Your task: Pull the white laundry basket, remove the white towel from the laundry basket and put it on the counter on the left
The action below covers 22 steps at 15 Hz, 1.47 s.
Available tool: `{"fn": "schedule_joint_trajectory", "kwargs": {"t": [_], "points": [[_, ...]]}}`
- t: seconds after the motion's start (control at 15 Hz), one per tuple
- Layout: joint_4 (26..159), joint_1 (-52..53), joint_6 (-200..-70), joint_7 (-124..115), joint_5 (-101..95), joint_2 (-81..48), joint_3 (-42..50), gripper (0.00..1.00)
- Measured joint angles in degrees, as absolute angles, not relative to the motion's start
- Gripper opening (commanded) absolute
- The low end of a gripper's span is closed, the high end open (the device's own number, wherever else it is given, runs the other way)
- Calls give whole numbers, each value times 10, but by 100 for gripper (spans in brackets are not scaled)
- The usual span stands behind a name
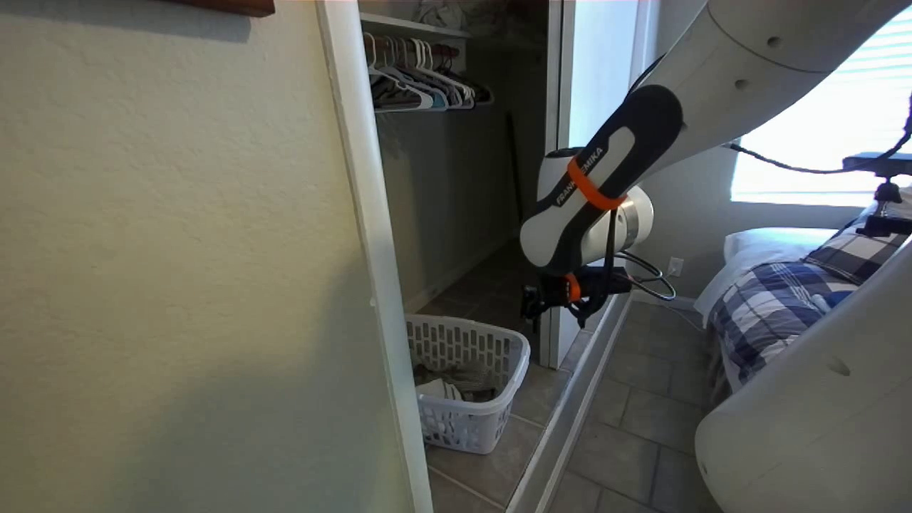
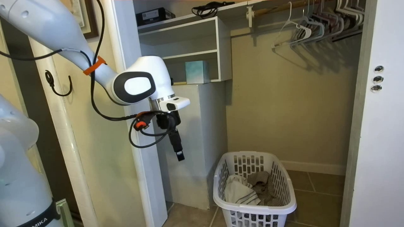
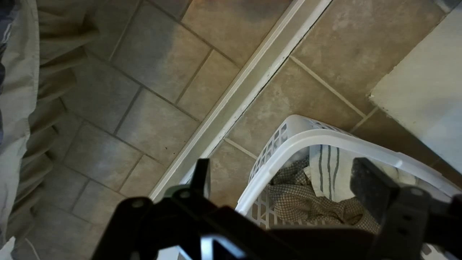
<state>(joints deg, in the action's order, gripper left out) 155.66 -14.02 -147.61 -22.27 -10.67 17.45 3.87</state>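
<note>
The white laundry basket [image 2: 252,208] stands on the closet's tile floor, its rim [image 3: 272,169] and lattice sides plain in the wrist view. Inside lies the white towel [image 2: 238,190], with dark stripes [image 3: 333,171], beside and partly over a grey-brown checked cloth [image 3: 299,202]. My gripper [image 2: 180,155] hangs above and outside the basket, touching neither basket nor towel. From the wrist, the gripper [image 3: 283,173] is open, its fingers wide apart with nothing held. A white block [image 2: 186,126] rises under the shelves left of the basket; whether this is the counter I cannot tell.
A raised door track [image 3: 231,104] runs along the floor by the basket. White door frames [image 1: 385,249] bound the closet opening. Shelves [image 2: 224,50] hold a blue box [image 2: 197,72]. Hangers [image 1: 420,78] hang overhead, and a bed [image 1: 769,306] stands outside the closet.
</note>
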Motion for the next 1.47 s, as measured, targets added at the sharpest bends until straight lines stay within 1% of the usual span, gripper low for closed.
{"fn": "schedule_joint_trajectory", "kwargs": {"t": [0.47,0.67,0.87,1.07,1.27,1.47], "points": [[1557,-141,-1481,-223,-106,172,39,100],[1556,-141,-1526,-224,-85,137,49,100],[1551,-134,-1614,-205,-24,59,66,100],[1525,-122,-1690,-138,96,-36,75,100],[1464,-139,-1712,-68,209,-125,41,100],[1383,-171,-1711,-51,242,-215,6,100]]}}
